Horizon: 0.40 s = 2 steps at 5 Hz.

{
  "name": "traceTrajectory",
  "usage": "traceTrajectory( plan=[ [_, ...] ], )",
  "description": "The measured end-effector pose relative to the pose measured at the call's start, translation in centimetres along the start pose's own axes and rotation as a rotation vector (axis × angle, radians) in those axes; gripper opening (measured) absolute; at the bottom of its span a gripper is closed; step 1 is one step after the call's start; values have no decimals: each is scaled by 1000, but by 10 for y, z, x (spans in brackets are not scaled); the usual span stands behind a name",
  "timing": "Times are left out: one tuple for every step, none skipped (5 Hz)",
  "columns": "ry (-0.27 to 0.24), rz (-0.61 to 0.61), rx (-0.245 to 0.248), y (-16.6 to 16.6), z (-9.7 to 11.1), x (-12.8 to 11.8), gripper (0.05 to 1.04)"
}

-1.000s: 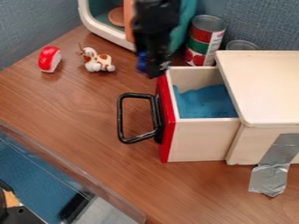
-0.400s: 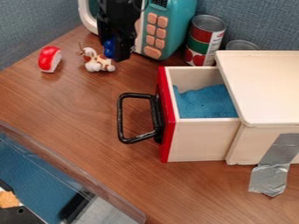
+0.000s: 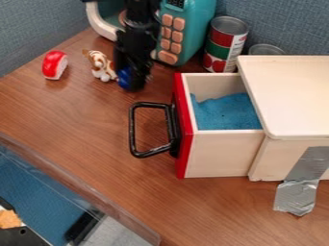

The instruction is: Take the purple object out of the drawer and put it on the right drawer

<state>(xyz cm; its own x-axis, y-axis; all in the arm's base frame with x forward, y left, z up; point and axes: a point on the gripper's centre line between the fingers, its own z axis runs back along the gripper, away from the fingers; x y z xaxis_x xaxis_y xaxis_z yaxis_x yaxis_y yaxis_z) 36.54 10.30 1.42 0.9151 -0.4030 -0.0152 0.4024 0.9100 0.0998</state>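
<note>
Currently at placement step: purple object (image 3: 124, 79) outside drawer (image 3: 217, 153), off its front; jaws of gripper (image 3: 133, 85) apparently clamped on object. Next: lower object beside drawer, seat on table (image 3: 106, 127), release.

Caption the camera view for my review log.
Gripper and blue object beside the spotted toy animal, with the red-fronted drawer standing open, blue material inside.

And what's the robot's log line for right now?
pincer: over table, near toy animal | blue thing: at pincer | drawer: open, blue stuff inside
</note>
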Motion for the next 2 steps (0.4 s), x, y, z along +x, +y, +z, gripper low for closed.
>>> traceTrajectory(
  plan=[
    [-25,-29,-18,-7,0,7,796],
    [-31,-59,-20,-13,-1,7,850]
  ],
)
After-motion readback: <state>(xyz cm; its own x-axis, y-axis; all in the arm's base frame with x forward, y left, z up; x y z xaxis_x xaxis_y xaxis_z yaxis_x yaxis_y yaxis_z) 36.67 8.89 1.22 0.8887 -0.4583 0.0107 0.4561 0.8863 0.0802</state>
